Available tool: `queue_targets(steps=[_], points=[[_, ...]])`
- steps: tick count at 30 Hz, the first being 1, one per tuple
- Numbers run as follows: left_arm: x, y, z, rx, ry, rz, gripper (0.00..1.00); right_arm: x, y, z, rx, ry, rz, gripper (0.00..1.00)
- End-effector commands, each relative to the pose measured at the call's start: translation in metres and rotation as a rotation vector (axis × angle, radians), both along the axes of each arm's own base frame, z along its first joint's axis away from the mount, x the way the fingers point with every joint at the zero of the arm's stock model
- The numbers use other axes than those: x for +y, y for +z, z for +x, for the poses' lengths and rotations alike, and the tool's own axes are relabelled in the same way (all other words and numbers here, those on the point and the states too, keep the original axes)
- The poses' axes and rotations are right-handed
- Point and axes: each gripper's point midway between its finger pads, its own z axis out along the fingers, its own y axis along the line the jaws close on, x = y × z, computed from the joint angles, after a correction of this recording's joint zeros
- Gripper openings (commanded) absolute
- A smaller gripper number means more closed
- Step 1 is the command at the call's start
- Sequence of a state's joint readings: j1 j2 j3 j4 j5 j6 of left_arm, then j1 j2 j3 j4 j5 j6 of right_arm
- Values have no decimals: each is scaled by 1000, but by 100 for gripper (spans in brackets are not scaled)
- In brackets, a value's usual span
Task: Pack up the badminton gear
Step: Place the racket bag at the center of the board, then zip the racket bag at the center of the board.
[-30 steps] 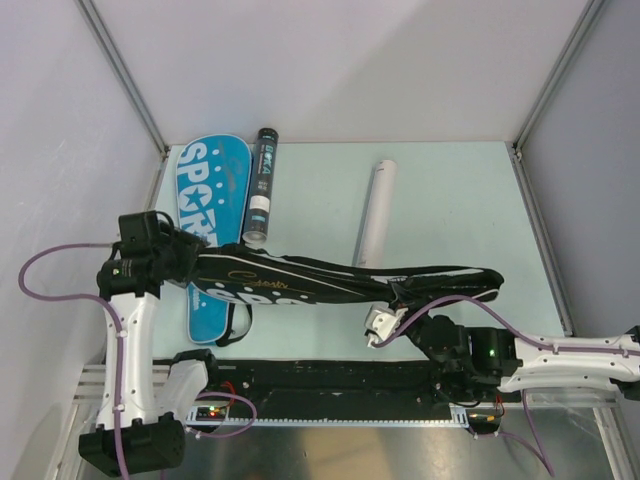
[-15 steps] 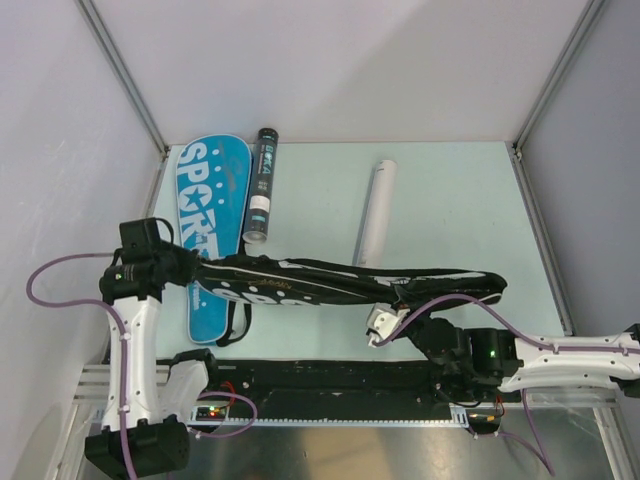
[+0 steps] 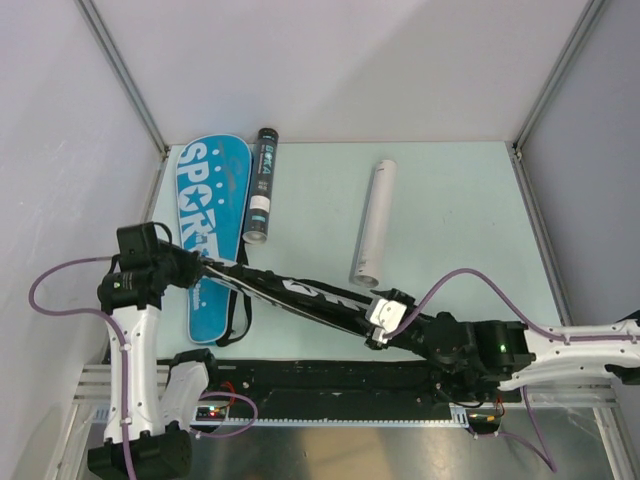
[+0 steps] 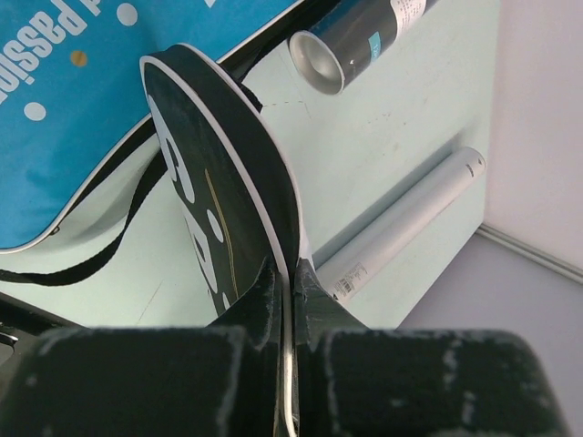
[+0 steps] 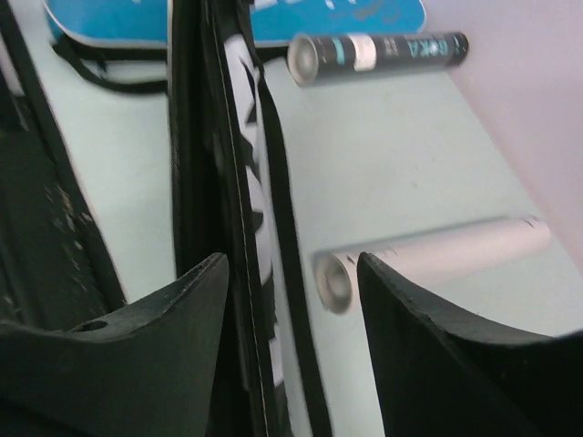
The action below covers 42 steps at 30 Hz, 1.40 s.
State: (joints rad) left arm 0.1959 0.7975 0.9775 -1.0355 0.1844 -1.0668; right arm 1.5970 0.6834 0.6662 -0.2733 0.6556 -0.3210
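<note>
- Black cover (image 3: 300, 292): it runs on edge from the left end effector (image 4: 284, 273) across to the right end effector (image 5: 291, 264).
- Left end effector: clamped on the cover's rim; that pinch should hold firm.
- Right end effector: fingers apart, the cover passing between them; best close squarely on the rim before pulling.

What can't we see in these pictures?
- Inside the black cover: in every view its fabric hides any racket.
- Inside the black tube and white tube: the black one's end is capped, the white one's too small or blurred.
- Middle of the blue cover: top view, black cover crosses over it.
- Black cover's print: blurred in right wrist view.
</note>
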Motion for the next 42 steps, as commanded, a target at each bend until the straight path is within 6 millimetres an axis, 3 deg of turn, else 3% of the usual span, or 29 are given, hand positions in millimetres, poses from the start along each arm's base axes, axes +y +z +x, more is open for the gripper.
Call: queue_targets(steps=[1,4,11,20,26,28,29,31,33,38,40,42], points=[[-8,4,1,-14,0,-58,0,30,64,-6,72,72,278,64],[-10,5,2,-18,-8,-67,0,39,73,12,121,75,339,64],[-16,12,11,-68,-58,-68,0,53,40,49,326,98,306,64],[-16,20,14,-137,-45,-67,0,68,-27,40,546,192,93,64],[-17,27,16,-179,-42,-68,0,76,-42,39,599,213,67,63],[-16,28,16,-184,-38,-67,0,76,-45,41,606,202,59,56],[-16,28,15,-186,-35,-68,0,74,-46,44,602,190,56,44],[-15,28,15,-186,-21,-69,0,70,-43,51,571,162,59,15],[-12,26,15,-183,2,-63,0,65,-29,59,512,143,77,4],[-1,17,18,-155,70,-34,0,53,32,67,383,210,141,0],[-2,17,17,-158,84,-34,0,49,36,68,378,224,131,0],[-3,17,15,-168,102,-18,0,47,26,71,407,217,105,0]])
